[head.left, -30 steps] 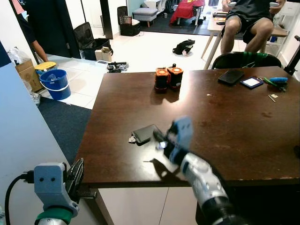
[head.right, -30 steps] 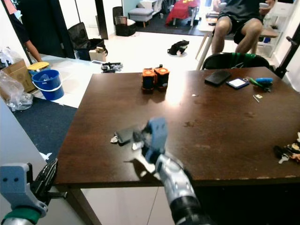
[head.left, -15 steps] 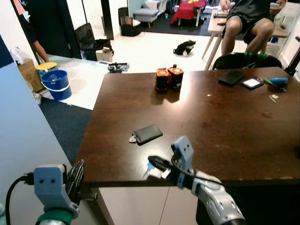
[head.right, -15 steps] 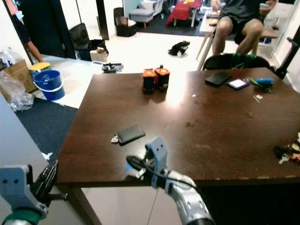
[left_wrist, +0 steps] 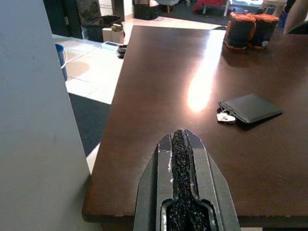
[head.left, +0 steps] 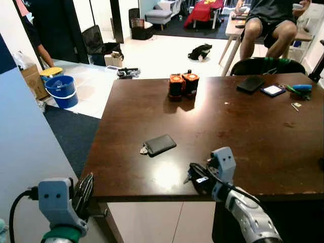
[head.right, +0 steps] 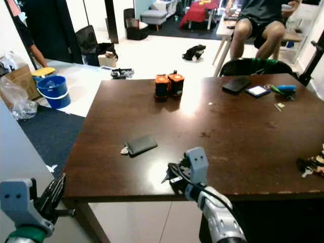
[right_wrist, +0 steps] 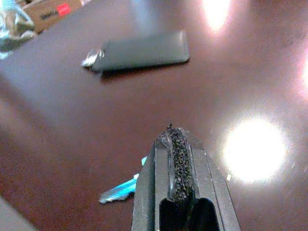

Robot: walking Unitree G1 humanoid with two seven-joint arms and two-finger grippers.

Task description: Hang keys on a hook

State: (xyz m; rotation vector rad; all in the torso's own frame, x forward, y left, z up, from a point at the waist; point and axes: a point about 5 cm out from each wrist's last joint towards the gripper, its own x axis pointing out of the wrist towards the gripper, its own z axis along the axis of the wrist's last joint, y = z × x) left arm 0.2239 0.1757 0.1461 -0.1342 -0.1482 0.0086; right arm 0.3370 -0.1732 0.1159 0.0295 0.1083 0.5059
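- While the right gripper (right_wrist: pixel 174 144) hovers low over the dark table (head.left: pixel 243 126) near its front edge, its fingers are pressed together on the keys (right_wrist: pixel 122 190), whose blue key pokes out beside the fingertips.
- Beyond it lies a black wallet (head.left: pixel 160 144).
- Left gripper (left_wrist: pixel 180 149) is pressed together, holding nothing, off the table's corner.

Wallet (head.left: pixel 160 144) mid-table (head.left: pixel 253 131), 2 rolls (head.left: pixel 183 84) behind it, keys (right_wrist: pixel 122 190) near front edge.

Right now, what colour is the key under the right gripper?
Light blue, silvery at the tip: the key shows best in the right wrist view.
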